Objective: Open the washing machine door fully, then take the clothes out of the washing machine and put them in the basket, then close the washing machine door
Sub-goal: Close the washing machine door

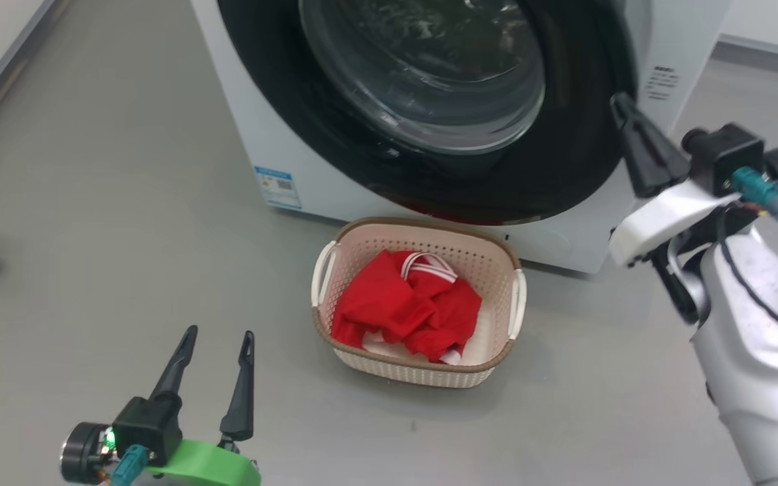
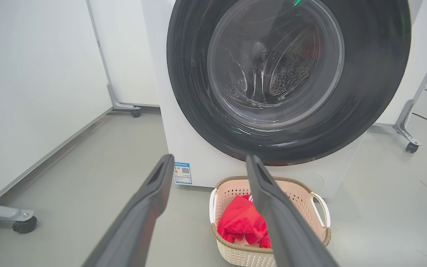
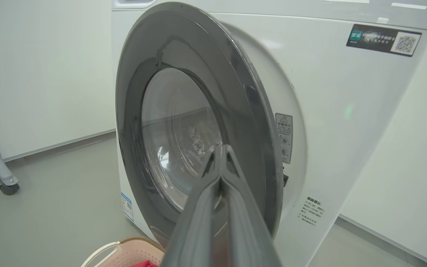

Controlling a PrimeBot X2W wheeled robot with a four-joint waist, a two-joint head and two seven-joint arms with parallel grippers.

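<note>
One firm, square push with the clenched, empty right gripper (image 1: 620, 104) at the rim to latch the washing machine door (image 1: 429, 88). Hold the released left gripper (image 1: 219, 334) clear of the basket (image 1: 423, 224) of clothes (image 1: 396, 304) on the floor (image 1: 125, 202) below.

There are two grippers, the left gripper (image 1: 220, 334) and the right gripper (image 1: 622, 108), with two dark fingers (image 1: 240, 385) each. Ahead of both stands one washing machine (image 1: 325, 196) with one washing machine door (image 1: 423, 74), just beside the right gripper's tip. One blue sticker (image 1: 278, 187) shows beyond the left gripper. Between the grippers sits one basket (image 1: 423, 224) with two white handles (image 1: 321, 273). It holds one heap of red clothes (image 1: 396, 304); how many garments cannot be told.
</note>
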